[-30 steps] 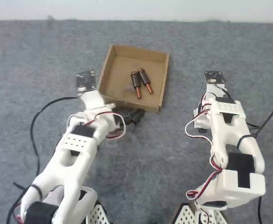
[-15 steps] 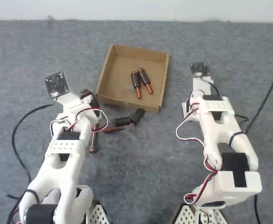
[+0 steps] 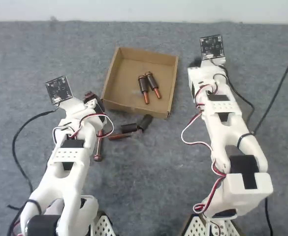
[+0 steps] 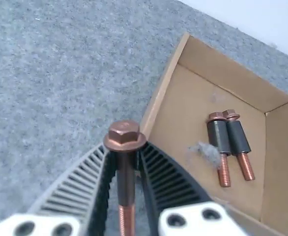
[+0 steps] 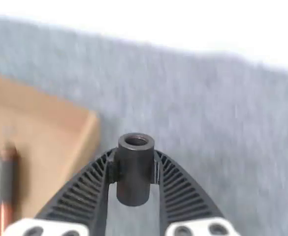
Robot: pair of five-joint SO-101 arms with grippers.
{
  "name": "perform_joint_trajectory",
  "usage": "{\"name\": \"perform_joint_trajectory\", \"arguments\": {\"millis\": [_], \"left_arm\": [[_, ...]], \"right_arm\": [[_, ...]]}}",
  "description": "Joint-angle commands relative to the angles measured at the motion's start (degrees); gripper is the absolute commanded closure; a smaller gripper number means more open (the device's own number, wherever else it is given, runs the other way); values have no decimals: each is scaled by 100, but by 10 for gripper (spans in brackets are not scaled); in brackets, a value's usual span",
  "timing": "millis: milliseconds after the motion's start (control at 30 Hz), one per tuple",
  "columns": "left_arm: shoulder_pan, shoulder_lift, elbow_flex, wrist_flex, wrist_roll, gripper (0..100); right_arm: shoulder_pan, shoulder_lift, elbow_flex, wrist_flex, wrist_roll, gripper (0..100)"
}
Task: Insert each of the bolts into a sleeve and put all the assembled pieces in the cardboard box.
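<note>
My left gripper (image 4: pixel 125 150) is shut on a copper bolt (image 4: pixel 124 136), head at the fingertips. In the high view this bolt (image 3: pixel 98 150) hangs in the left gripper (image 3: pixel 98 145), left of and nearer than the cardboard box (image 3: pixel 136 109). My right gripper (image 5: pixel 135 162) is shut on a dark sleeve (image 5: pixel 135 169), bore facing outward. In the high view the right gripper (image 3: pixel 195 66) sits just right of the box. Two assembled pieces (image 3: pixel 148 87) lie in the box (image 4: pixel 163 93), also seen in the left wrist view as assembled pieces (image 4: pixel 227 142).
On the grey carpet just in front of the box lie two loose dark sleeves and a loose copper bolt. Cables trail beside both arms. The box's wall (image 5: pixel 45 147) lies beside the right gripper.
The left arm has drawn back to the left from the box's front wall with the bolt. The right arm has stretched away to the box's right side with the sleeve.
</note>
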Motion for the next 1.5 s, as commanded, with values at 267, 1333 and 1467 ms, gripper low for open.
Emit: {"name": "perform_joint_trajectory", "arguments": {"millis": [267, 1333, 1467], "left_arm": [[35, -246, -57, -176, -79, 988], [44, -246, -66, -185, -334, 988], [44, -246, -66, -176, -334, 988]], "right_arm": [[-321, 1147, -457, -3327, 114, 993], [-2369, -1209, 4932, -6404, -1002, 994], [-2554, -1253, 5415, -6941, -1002, 994]]}}
